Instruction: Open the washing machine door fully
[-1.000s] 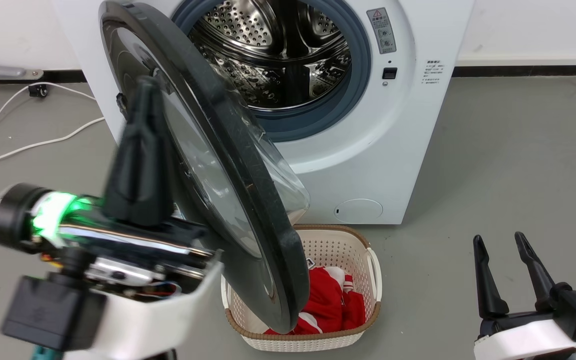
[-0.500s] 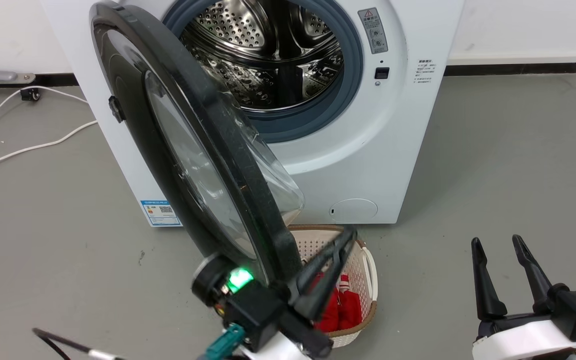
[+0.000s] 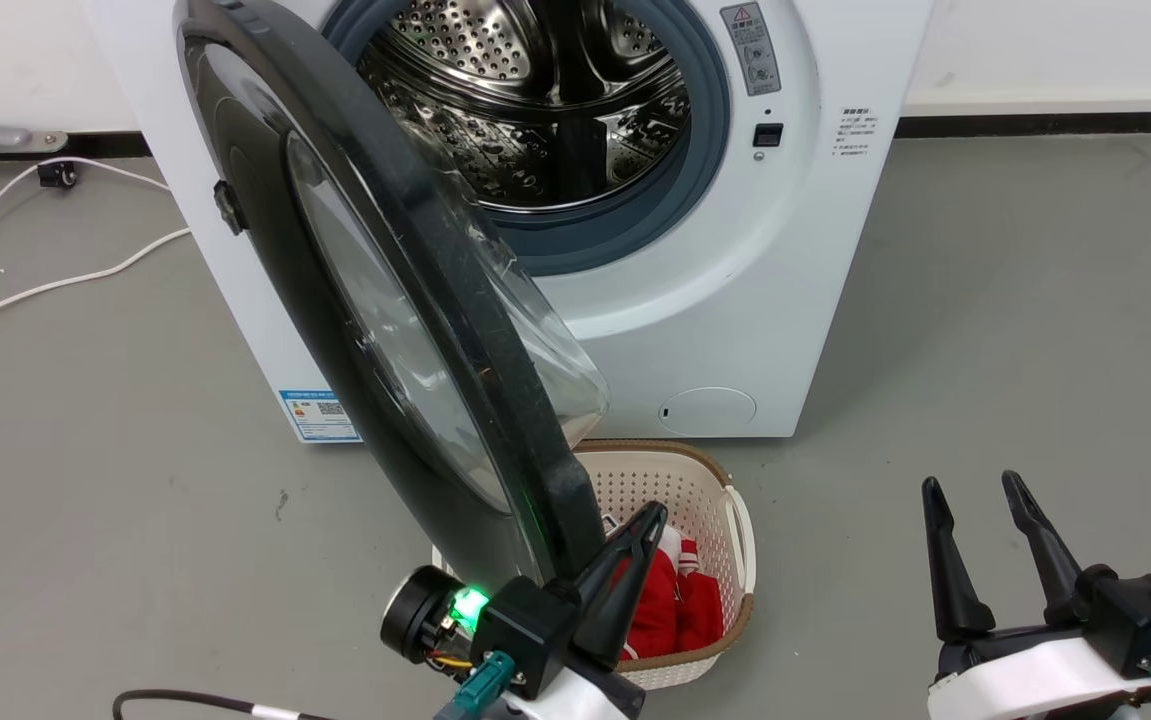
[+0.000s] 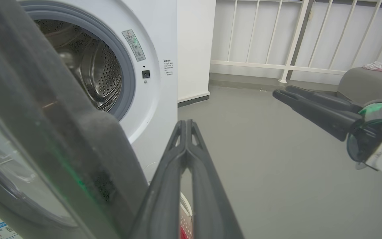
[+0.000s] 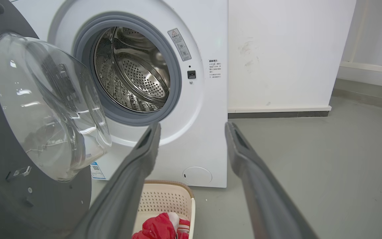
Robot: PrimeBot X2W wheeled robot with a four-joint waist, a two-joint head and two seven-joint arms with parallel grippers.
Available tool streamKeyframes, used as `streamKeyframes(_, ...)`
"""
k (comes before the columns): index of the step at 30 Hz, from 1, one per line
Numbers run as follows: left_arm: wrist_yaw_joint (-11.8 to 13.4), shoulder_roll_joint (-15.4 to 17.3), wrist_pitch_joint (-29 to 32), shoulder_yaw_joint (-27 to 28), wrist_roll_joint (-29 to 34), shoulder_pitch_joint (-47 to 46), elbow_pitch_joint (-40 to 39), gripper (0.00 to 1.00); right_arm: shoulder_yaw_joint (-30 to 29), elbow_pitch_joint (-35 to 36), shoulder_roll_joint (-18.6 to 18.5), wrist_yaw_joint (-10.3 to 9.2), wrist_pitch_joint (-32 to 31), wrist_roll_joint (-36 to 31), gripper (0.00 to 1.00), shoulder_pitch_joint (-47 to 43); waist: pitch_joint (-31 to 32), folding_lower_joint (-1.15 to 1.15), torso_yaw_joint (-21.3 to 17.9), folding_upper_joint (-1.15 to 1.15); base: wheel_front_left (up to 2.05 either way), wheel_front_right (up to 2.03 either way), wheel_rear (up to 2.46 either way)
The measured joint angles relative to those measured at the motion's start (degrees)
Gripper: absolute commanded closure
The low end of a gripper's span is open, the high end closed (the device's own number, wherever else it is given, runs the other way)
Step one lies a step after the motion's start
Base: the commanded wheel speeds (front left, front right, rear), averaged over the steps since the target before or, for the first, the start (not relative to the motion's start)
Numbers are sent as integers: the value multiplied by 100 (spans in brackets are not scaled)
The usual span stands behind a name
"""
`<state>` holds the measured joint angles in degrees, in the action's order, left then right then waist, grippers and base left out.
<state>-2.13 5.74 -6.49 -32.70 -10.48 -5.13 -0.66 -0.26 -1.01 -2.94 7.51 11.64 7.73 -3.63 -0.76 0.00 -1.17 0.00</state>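
Observation:
The washing machine door stands swung out from the white washing machine, edge-on to me, with its clear glass bowl facing the steel drum. My left gripper is shut with nothing in it. Its fingers point up right beside the door's lower rim on the drum side. In the left wrist view the left gripper has that rim close on its left; I cannot tell whether they touch. At the lower right my right gripper is open and empty, well away from the door.
A cream basket holding red clothes sits on the floor under the door's free edge. A white cable trails over the grey floor at the left. A small round white flap is low on the machine's front.
My left arm has come from the door's outer left side down and round to its lower rim on the drum side. The door's angle looks about the same. The right gripper has not moved.

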Motion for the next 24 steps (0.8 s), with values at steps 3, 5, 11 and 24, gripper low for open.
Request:
streamKeyframes(3, 129, -49, -212, 113, 1, -91, 174, 100, 38, -25, 0, 0, 1, 26, 0, 20, -13, 0, -36, 0, 0, 0, 0)
streamKeyframes(5, 209, -65, -332, 202, -41, -110, 255, 100, 63, -45, 0, 0, 14, 37, 0, 23, -17, 0, -68, 0, 0, 0, 0)
streamKeyframes(11, 370, -78, -481, 316, -73, -87, 312, 100, 81, -87, 0, 0, 43, 89, 0, 25, -55, 0, -146, 0, 0, 0, 0)
streamKeyframes(24, 821, 234, -374, 444, -88, 803, -482, 100, 93, -202, 0, 0, 97, 216, 0, 25, -125, 0, 36, 0, 0, 0, 0)
